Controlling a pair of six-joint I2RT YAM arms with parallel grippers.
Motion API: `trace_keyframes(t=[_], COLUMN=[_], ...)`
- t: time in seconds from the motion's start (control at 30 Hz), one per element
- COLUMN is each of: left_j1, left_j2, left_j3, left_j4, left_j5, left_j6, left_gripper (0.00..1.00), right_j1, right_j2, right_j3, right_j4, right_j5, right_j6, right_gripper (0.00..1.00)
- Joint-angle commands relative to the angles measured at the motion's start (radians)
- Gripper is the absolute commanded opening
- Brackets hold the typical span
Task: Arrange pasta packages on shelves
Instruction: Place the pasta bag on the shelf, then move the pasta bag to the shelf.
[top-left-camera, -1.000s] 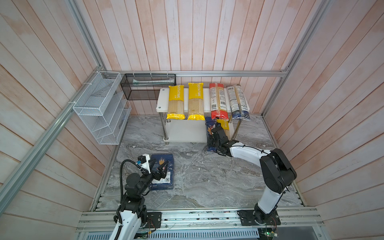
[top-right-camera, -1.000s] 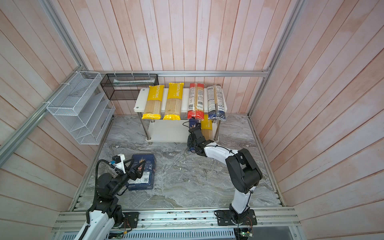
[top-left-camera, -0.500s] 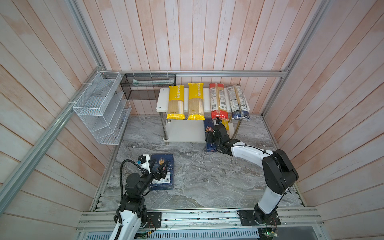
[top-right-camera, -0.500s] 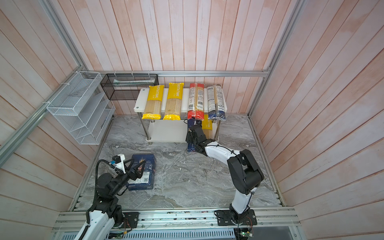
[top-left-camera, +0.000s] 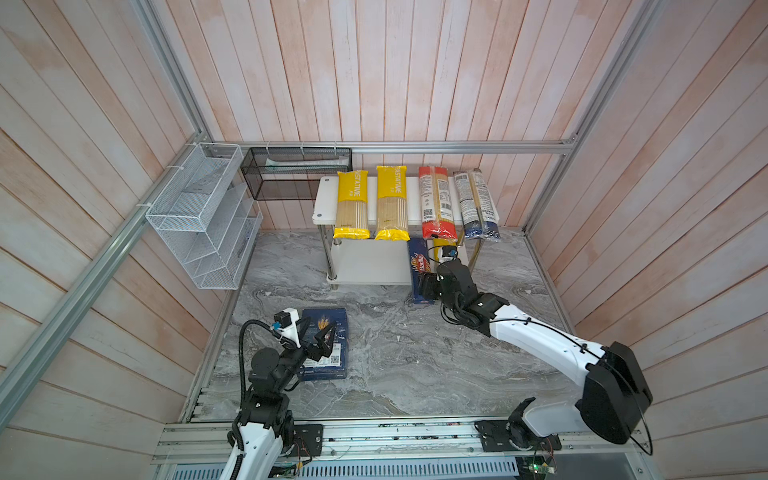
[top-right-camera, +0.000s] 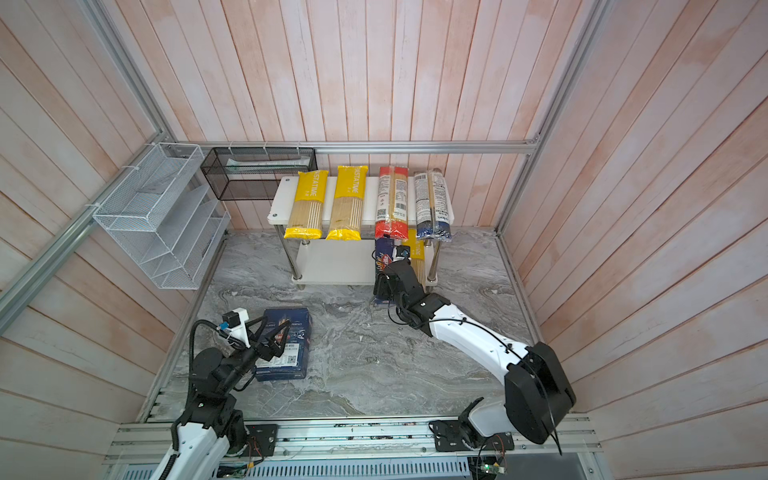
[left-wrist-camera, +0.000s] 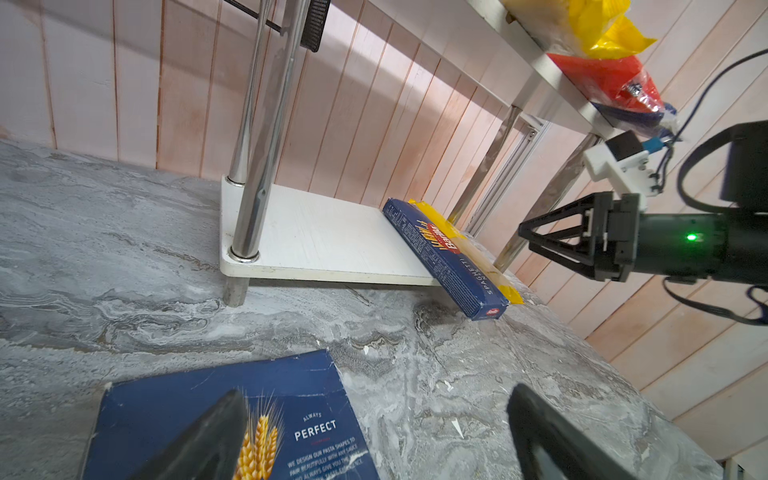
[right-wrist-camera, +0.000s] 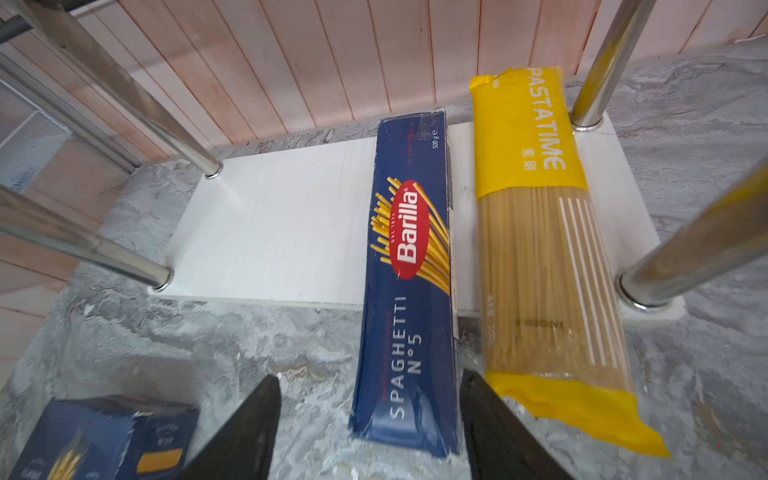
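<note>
Four pasta packages lie across the top shelf (top-left-camera: 326, 199): two yellow bags (top-left-camera: 352, 203) (top-left-camera: 391, 201), a red-ended bag (top-left-camera: 434, 203) and a dark-blue-ended bag (top-left-camera: 476, 205). On the lower shelf (right-wrist-camera: 282, 232) a dark blue Barilla box (right-wrist-camera: 409, 270) and a yellow PASTATIME bag (right-wrist-camera: 540, 249) lie side by side, their near ends overhanging the front edge. My right gripper (right-wrist-camera: 369, 377) is open, its fingers either side of the box's near end without clamping it. My left gripper (left-wrist-camera: 376, 392) is open above a second dark blue box (left-wrist-camera: 187, 407) lying flat on the floor.
A white wire basket (top-left-camera: 199, 216) hangs on the left wall and a black mesh basket (top-left-camera: 295, 174) on the back wall beside the rack. Chrome legs (right-wrist-camera: 706, 245) stand close to the right gripper. The left part of the lower shelf is bare.
My right gripper's jaws have spread apart and let go of the Barilla box, which now rests on the lower shelf. The left arm has not moved.
</note>
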Motion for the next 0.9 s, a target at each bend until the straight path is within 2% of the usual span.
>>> trace_keyframes(t=[0.0,0.27,0.43,0.87], left_j1=[0.003,0.003,0.003,0.002], left_j2=[-0.012,-0.011,-0.017,-0.008], left_j3=[-0.015,-0.015,-0.017,-0.015], left_j4=[0.000,-0.001,-0.004,-0.004], left_j5=[0.001,0.003,0.001,-0.008], left_j6=[0.016,0.016,0.014,0.011], left_gripper=[1.00,1.00,1.00,1.00], right_j1=[0.038,0.156,0.165,0.168], right_j2=[-0.063,-0.127,-0.120,-0.052], right_j3=[-0.040,-0.092,-0.179,-0.180], right_j4=[-0.123,-0.182,-0.027,0.015], right_j5=[-0.001,-0.098,-0.204,-0.250], right_j6=[0.031,0.063,0.071,0.050], right_gripper=[0.68,0.68,0.68,0.70])
